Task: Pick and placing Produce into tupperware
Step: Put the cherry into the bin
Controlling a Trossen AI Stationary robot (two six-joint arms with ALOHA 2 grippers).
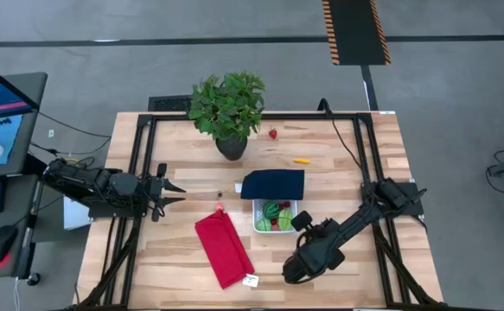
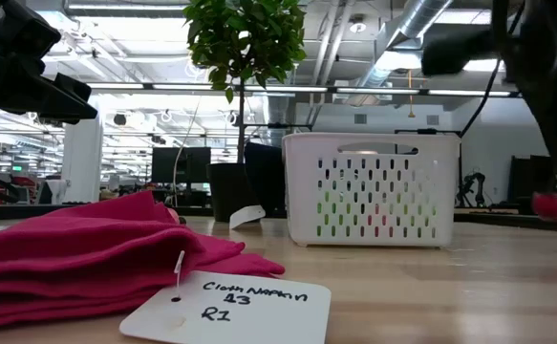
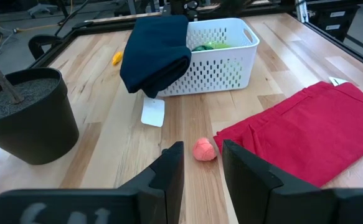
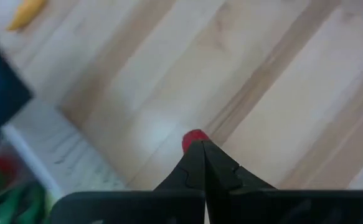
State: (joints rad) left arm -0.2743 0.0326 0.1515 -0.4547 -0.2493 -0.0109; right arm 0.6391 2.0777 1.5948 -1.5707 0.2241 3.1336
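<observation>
The white perforated tupperware (image 1: 257, 226) stands at mid-table with green and red produce (image 1: 275, 212) inside. An orange piece (image 1: 301, 160) and a strawberry (image 1: 272, 133) lie on the wood farther back. A small pink-red ball (image 3: 204, 150) lies by the red cloth, just ahead of my open left gripper (image 3: 201, 147), which waits at the table's left (image 1: 172, 190). My right gripper (image 1: 303, 223) hovers just right of the tupperware, shut on a tiny red berry (image 4: 193, 139). My right gripper pinches the tiny red berry (image 4: 192, 137) at the very free ends of its two fingers. The fingers slant steeply down from the table's near right. In the low view the berry (image 2: 548, 204) hangs clear above the wood, right of the tupperware.
A dark navy cloth (image 1: 273, 183) with a white tag lies over the tupperware's far edge. A red cloth (image 1: 224, 249) with a labelled tag (image 2: 225, 308) lies near the front. A potted plant (image 1: 228, 111) stands at the back. Black frame rails (image 1: 366, 164) run along both sides.
</observation>
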